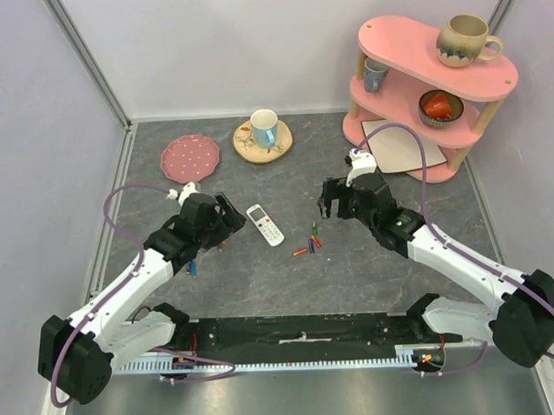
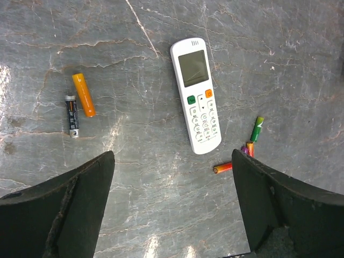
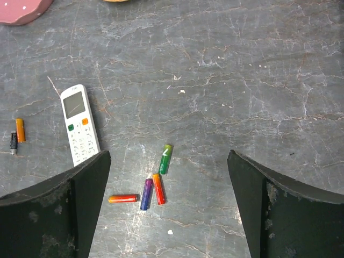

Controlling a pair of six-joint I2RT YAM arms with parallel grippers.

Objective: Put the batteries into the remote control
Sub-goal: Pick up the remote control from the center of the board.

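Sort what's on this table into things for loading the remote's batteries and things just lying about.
For the job: remote control, face up; four coloured batteries clustered beside it; orange battery and black battery on its other side.

Lying about: pink plate; white-and-blue mug on wooden coaster; pink shelf holding beige mug, blue mug and bowl.
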